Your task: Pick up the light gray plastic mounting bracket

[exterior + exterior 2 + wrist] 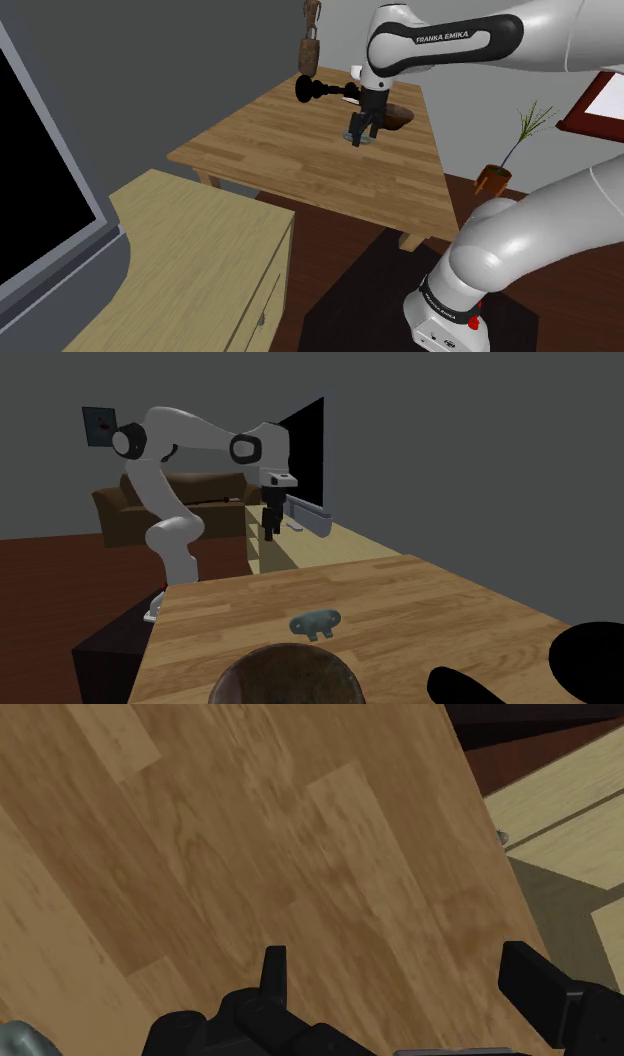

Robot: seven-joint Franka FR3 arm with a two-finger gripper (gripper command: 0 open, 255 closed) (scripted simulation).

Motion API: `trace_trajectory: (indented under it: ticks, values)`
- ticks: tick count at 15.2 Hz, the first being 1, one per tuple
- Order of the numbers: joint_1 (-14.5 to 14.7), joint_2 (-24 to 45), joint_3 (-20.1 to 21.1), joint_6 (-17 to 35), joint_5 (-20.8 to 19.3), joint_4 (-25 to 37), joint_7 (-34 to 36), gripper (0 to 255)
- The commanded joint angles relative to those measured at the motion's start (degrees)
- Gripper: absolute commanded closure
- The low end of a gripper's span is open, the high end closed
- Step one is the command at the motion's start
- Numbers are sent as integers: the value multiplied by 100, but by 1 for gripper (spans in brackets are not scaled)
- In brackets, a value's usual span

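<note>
In the shoulder view a black area (30, 170) lies along the left edge, with a pale wooden cabinet (190, 260) below it and the wooden desk (290, 150) just beyond. On the far part of the desk rests a black dumbbell-shaped object (312, 91); to its right the gripper (360, 133) hangs from the white arm, and the grey mounting bracket (353, 139) shows just under its tips, lying flat on the desk near a brown bowl (402, 116). Further right a small potted plant (500, 170) stands on the dark floor. In the second exterior view a brown sofa (180, 502) sits behind the arm at the left, the gripper (270, 534) is raised clear of the desk, and the bracket (316, 622) lies apart from it, just beyond the bowl (290, 677) in the foreground. In the wrist view a grey corner of the bracket (15, 1039) lies outside the gripper (397, 966), beyond one of its fingers (274, 969); the two are released and stand wide apart with bare desk wood between them, grasping nothing
</note>
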Motion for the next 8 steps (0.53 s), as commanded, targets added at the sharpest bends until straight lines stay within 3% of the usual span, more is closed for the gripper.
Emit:
trace_trajectory:
  ticks: [1,8]
  values:
    - [-51,386,-162,170,-48,239,-208,0]
    - [-226,1694,-663,655,-3,1127,-944,0]
